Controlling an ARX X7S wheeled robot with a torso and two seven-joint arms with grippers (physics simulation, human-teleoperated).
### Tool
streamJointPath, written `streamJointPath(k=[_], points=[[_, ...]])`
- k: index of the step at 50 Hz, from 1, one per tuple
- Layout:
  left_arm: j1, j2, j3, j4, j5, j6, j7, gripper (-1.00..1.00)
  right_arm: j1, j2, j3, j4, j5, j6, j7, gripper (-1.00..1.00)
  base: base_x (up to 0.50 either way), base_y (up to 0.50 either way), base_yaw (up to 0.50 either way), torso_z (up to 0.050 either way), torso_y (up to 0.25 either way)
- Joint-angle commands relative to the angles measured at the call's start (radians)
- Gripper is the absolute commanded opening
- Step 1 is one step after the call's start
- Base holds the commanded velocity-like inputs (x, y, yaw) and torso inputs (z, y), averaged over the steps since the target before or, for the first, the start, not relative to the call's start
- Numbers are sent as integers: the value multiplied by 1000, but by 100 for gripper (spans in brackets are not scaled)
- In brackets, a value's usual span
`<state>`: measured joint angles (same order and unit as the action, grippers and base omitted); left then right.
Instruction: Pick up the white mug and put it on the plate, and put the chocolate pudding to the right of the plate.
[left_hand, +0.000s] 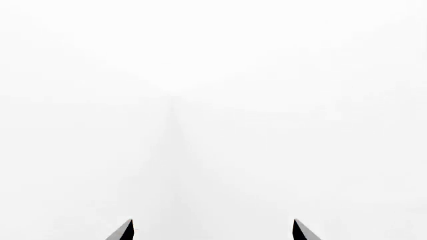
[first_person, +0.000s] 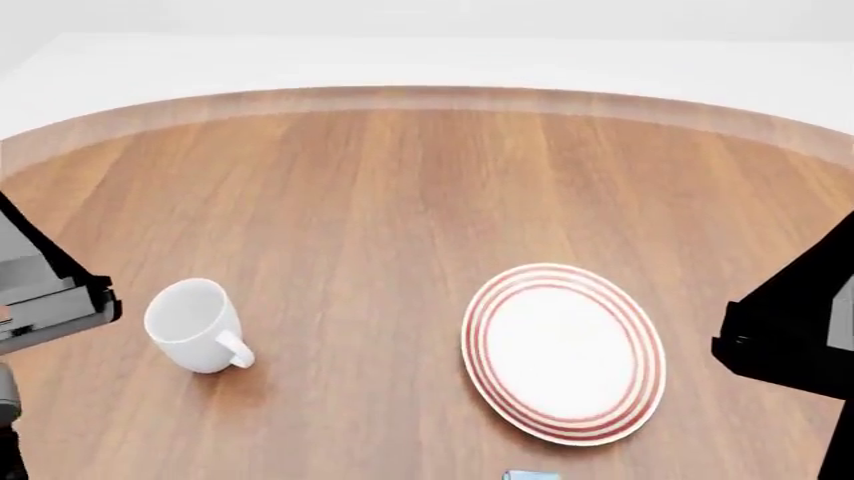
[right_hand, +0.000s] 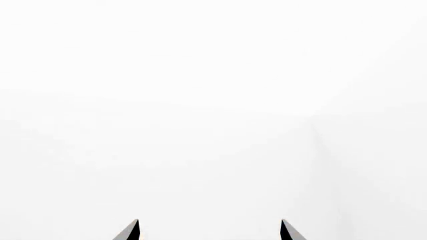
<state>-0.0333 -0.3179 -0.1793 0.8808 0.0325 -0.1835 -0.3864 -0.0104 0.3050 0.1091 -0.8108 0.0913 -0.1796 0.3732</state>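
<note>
Now, left arm (first_person: 47, 295): parked at the surface's left edge, just beside the white mug (first_person: 196, 325); its fingers (left_hand: 123, 231) show only as two tips spread apart, pinching nothing, facing blank white.
White mug: standing upright, mouth up, handle toward the plate; a grab at the rounded wall could tip it over.
Surface (first_person: 400, 190): bare wood between mug and plate; a long carry invites a slip.
Plate (first_person: 563, 352): well right of the mug; a mug set near its ringed rim could tip off.
Chocolate pudding (first_person: 530, 475): only a blue corner shows at the near edge; easily knocked.
Right arm (first_person: 794, 345): beside the plate, its fingers (right_hand: 287, 231) likewise spread, empty.
</note>
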Motion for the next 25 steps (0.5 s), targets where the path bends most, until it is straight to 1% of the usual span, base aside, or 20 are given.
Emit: streamJointPath(k=[1, 2, 5, 7, 8, 9, 12, 14, 16, 17, 18, 20, 22, 25], points=[[-27, 56, 38, 32, -44, -142, 32, 100, 0, -13, 16, -1, -24, -8, -21, 100, 0, 0, 0, 0, 0], [-35, 75, 48, 40, -88, -199, 37, 100, -1, -12, 16, 0, -22, -8, -21, 100, 0, 0, 0, 0, 0], [-61, 108, 63, 47, -166, -309, 40, 100, -2, -11, 16, 0, -20, -9, -20, 100, 0, 0, 0, 0, 0], [-78, 128, 70, 49, -200, -375, 30, 100, -3, -10, 15, 0, -18, -8, -19, 100, 0, 0, 0, 0, 0], [-79, 127, 71, 50, -201, -377, 28, 100, -3, -9, 14, 0, -18, -8, -19, 100, 0, 0, 0, 0, 0], [-95, 143, 71, 57, -233, -444, 20, 100, -4, -9, 14, 0, -18, -6, -19, 100, 0, 0, 0, 0, 0], [-134, 159, 89, 74, -257, -567, -8, 100, -3, -7, 12, -1, -16, -3, -18, 100, 0, 0, 0, 0, 0], [-173, 168, 108, 98, -265, -682, -41, 100, -4, -7, 11, 0, -15, -2, -17, 100, 0, 0, 0, 0, 0], [-205, 176, 125, 115, -268, -766, -68, 100, -4, -6, 10, 0, -15, -2, -16, 100, 0, 0, 0, 0, 0], [-237, 193, 139, 115, -270, -849, -97, 100, -4, -6, 8, 1, -16, -1, -16, 100, 0, 0, 0, 0, 0], [-249, 201, 147, 116, -278, -870, -101, 100, -4, -6, 8, 1, -15, -1, -16, 100, 0, 0, 0, 0, 0], [-281, 215, 191, 119, -267, -935, -140, 100, -4, -5, 7, 5, -16, -4, -16, 100, 0, 0, 0, 0, 0], [-306, 230, 242, 126, -257, -970, -176, 100, -4, -5, 6, 9, -16, -7, -15, 100, 0, 0, 0, 0, 0], [-332, 258, 277, 126, -263, -1026, -207, 100, -6, -4, 5, 10, -15, -9, -14, 100, 0, 0, 0, 0, 0]])
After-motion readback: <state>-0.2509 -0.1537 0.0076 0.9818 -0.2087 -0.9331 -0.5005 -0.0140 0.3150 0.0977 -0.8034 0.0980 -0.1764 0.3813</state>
